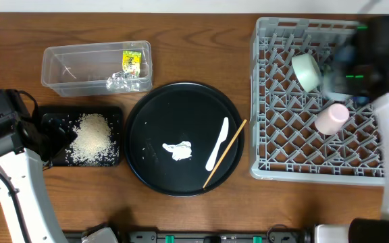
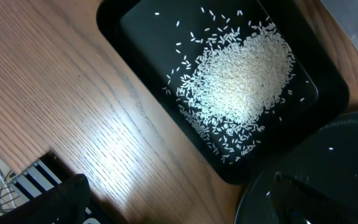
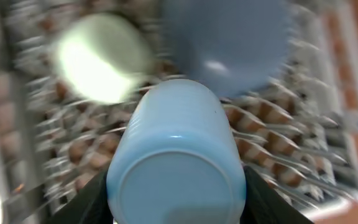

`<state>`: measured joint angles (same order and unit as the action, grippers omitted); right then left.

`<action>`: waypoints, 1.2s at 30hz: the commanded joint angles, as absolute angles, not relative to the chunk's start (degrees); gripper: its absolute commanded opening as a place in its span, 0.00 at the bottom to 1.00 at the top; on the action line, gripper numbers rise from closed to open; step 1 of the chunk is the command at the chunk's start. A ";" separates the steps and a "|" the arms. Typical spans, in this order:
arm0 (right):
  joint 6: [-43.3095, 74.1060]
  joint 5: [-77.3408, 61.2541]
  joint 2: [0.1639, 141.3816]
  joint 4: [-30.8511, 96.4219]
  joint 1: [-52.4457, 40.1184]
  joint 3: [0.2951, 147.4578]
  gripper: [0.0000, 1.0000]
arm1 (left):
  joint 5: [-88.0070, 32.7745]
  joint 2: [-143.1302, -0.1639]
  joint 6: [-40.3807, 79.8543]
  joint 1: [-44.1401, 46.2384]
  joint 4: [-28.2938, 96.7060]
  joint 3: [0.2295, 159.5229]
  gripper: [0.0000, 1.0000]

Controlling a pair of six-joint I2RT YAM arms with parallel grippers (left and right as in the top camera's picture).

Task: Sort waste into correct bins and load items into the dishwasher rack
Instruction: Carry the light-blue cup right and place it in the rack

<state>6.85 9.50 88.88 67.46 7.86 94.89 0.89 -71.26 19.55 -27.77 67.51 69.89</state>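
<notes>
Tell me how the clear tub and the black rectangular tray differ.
The clear tub is see-through with tall walls; the black rectangular tray is opaque and shallow. The tub holds a yellow-green wrapper and crumpled scraps; the tray holds a heap of rice. Both are rectangular, similar in footprint, and sit left of the round black tray.

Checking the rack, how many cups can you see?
4: a pink cup, a pale green cup and a darker blue cup in the dishwasher rack, a pale blue cup held in the right gripper. The arm may hide others.
</notes>
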 commanded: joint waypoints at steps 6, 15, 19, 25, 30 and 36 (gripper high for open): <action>6.61 9.39 92.86 65.98 22.15 93.23 0.22 | 1.98 -71.48 20.27 -28.05 67.75 70.35 0.93; 6.66 7.86 96.97 61.41 25.85 86.43 0.19 | 1.96 -71.48 20.27 -28.05 67.72 70.35 0.93; 6.83 7.25 97.21 58.61 25.89 83.31 0.19 | 1.96 -71.48 20.27 -28.05 67.75 70.35 0.93; 6.81 7.27 97.21 56.51 25.98 79.88 0.37 | 1.96 -71.48 20.27 -28.05 67.75 70.35 0.94; 6.81 7.03 97.08 55.29 25.91 79.90 0.70 | 1.96 -71.48 20.27 -28.05 67.75 70.35 0.94; 6.79 1.76 95.96 56.97 25.82 82.15 0.71 | 1.96 -71.48 20.27 -28.05 67.77 70.35 0.94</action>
